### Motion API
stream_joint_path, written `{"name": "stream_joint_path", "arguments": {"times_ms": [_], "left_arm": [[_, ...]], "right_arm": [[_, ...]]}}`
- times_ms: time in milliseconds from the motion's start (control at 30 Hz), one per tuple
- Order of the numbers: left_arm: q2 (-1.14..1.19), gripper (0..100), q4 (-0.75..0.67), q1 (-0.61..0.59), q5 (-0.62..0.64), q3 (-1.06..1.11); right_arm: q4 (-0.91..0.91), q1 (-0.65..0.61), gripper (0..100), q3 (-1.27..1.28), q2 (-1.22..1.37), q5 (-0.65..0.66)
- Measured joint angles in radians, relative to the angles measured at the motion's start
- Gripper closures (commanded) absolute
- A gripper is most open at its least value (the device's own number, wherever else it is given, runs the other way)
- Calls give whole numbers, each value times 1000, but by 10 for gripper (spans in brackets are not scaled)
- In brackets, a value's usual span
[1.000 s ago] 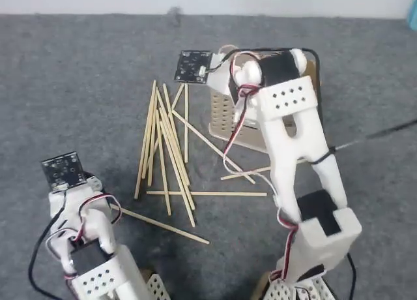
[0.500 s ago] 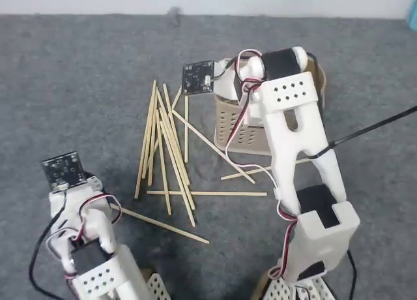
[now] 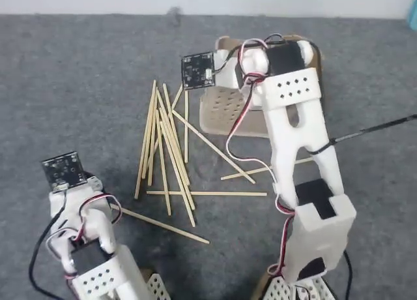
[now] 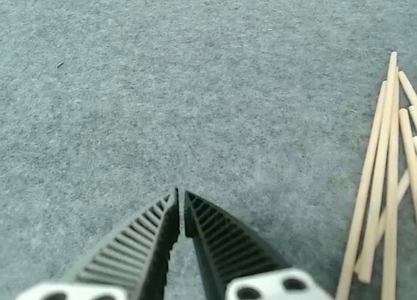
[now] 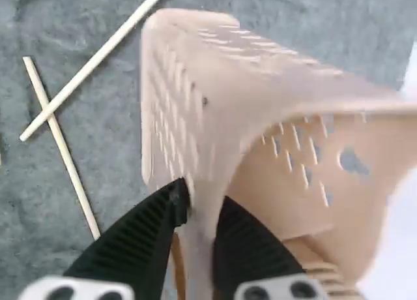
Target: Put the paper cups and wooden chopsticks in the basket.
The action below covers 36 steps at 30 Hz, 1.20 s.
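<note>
**No legible txt**

No readable words, nos., labels or signs in any view. Black circuit board on right arm's wrist and matching board on left arm's wrist carry tiny pale marks, too small to make out.

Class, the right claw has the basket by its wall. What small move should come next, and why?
Probably ease the basket back upright, close to the chopsticks. The right claw is pinched on its wall, the basket is tipped with a perforated side turned up toward the high view, and the chopsticks lie loose on the grey mat. An upright opening would likely make loading easier.
</note>
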Motion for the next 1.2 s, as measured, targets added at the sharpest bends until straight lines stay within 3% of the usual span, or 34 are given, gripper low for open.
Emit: {"name": "stream_joint_path", "arguments": {"times_ms": [733,967,1200], "left_arm": [[0,984,0,2,0,0],[0,984,0,-3,0,0],[0,984,0,0,-2,0]], "right_arm": [[35,55,987,-290,267,28],[81,38,824,-393,275,-110],[86,8,836,-600,275,-239]]}}
